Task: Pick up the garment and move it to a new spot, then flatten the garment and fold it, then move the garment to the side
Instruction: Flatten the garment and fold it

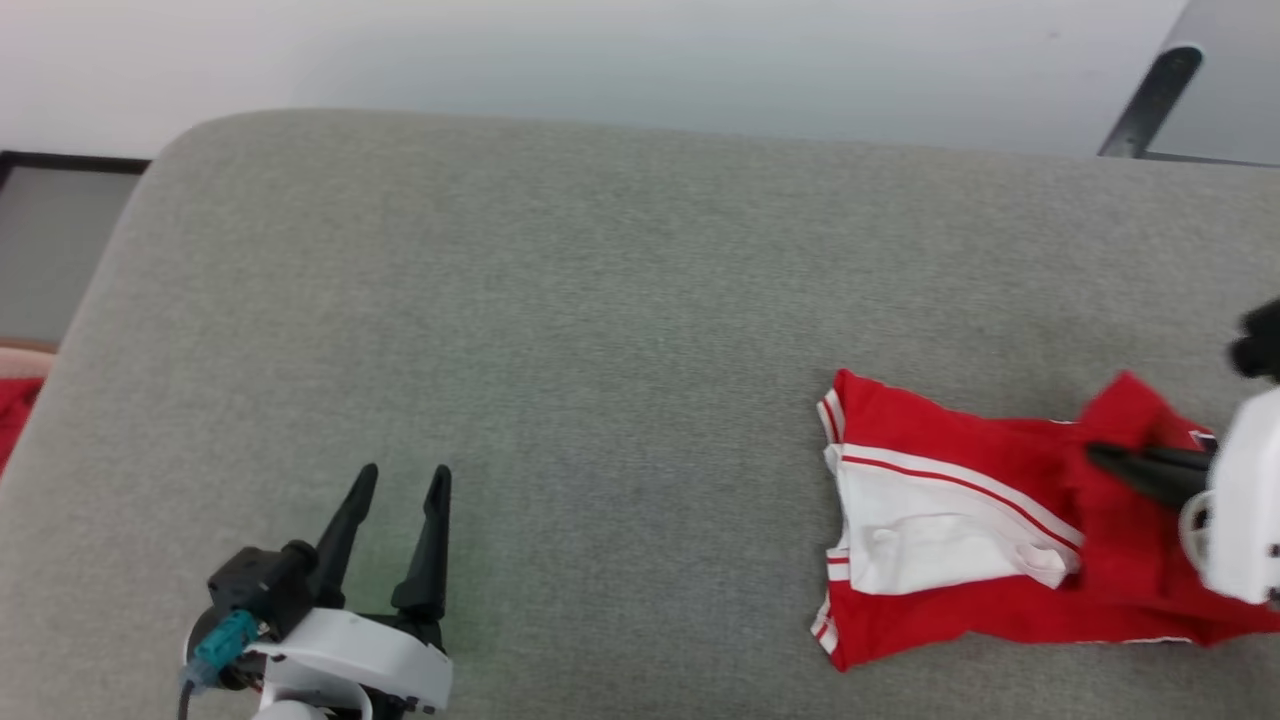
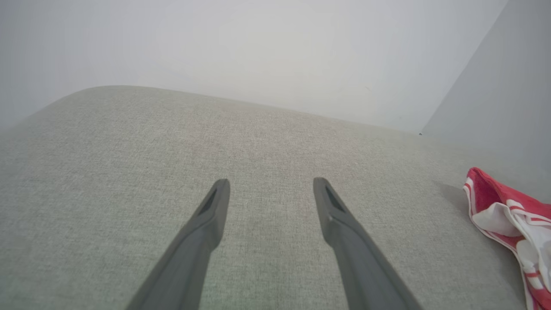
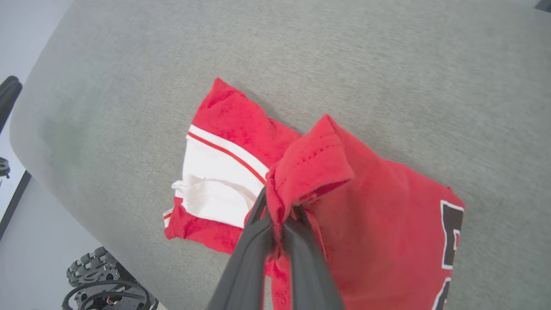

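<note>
In the head view, the red jersey T-shirt (image 1: 1000,610) lies partly folded on the grey upholstered surface (image 1: 600,350), at about 4 o'clock in the picture. Its white sleeve (image 1: 930,530) with a thin red stripe is on top. The right gripper (image 1: 1100,460) enters from 3 o'clock, and its dark fingers are clenched on a raised red fold of the shirt. The left gripper (image 1: 402,480) is at 7 o'clock, released. Its fingers point to 12 o'clock and are well apart from the shirt.

In the left wrist view, the two fingers stand wide apart over the bare grey surface. One edge of the shirt shows at 4 o'clock.

In the right wrist view, the fingers press together on the red fold, which stands up from the shirt. The white sleeve is at 9 o'clock from the fold. Part of a black number (image 3: 448,254) outlined in white is at 4 o'clock. A black wheel (image 3: 92,269) is at 7 o'clock, beyond the edge of the surface.
</note>
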`<state>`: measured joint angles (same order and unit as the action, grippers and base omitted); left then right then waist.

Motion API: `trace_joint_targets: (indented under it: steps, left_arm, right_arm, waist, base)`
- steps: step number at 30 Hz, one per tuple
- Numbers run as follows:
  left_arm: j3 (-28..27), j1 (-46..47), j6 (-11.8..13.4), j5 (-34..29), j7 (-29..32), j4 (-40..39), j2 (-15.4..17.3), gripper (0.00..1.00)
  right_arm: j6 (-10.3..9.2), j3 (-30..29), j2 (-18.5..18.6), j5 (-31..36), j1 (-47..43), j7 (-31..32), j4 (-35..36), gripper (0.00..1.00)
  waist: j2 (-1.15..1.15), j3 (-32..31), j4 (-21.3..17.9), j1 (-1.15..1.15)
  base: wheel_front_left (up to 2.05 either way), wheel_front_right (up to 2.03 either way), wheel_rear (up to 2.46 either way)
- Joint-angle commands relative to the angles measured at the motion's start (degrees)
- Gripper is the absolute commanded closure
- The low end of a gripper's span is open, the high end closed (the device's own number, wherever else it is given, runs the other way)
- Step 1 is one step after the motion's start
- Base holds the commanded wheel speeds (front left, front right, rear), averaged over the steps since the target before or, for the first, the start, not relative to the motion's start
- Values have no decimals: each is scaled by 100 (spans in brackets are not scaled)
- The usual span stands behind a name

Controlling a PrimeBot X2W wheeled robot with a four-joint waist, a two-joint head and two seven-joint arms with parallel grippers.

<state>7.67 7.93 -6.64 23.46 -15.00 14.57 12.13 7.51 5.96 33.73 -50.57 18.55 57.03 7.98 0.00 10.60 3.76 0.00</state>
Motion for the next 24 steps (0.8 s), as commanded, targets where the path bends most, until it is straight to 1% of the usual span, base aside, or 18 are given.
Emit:
trace_joint_targets:
  steps: [1,4,8,13,20,21,22,23,24]
  left_arm:
    - [5,-32,-38,-2,-22,27,-47,0]
    - [-34,-34,-39,5,-23,53,-89,0]
    - [-4,-12,-65,-14,-23,94,-153,0]
    - [27,9,-86,-22,-22,155,-190,0]
    - [21,-41,-87,-27,-23,183,-204,0]
    - [13,-52,-89,-24,-23,181,-204,0]
    - [0,-61,-89,-18,-23,184,-201,0]
    - [-11,-67,-90,-14,-23,188,-196,0]
    - [-19,-67,-91,-13,-23,195,-190,0]
  right_arm:
    - [-4,179,-73,7,112,39,69,100]
    - [-4,520,-274,37,280,27,101,100]
    - [-3,906,-436,123,465,-65,-111,100]
    - [-4,1314,-555,123,619,-260,-468,100]
    - [-4,1616,-616,60,777,-558,-818,100]
    - [-4,1648,-614,61,806,-613,-858,92]
    - [-4,1677,-615,70,821,-681,-899,71]
    - [-4,1707,-623,84,823,-736,-952,52]
    - [-4,1743,-637,80,827,-785,-1001,9]
  waist:
    - [0,-22,153,0]
    - [0,-17,286,0]
    - [0,-14,472,0]
    - [0,-35,651,0]
    - [0,-59,710,0]
    - [0,-61,704,0]
    - [0,-65,692,0]
    - [0,-70,672,0]
    - [0,-78,648,0]
  base:
    - [0,0,0]
    - [0,0,0]
    - [0,0,0]
    - [0,0,0]
    - [0,0,0]
    - [0,0,0]
    - [0,0,0]
    - [0,0,0]
    - [0,0,0]
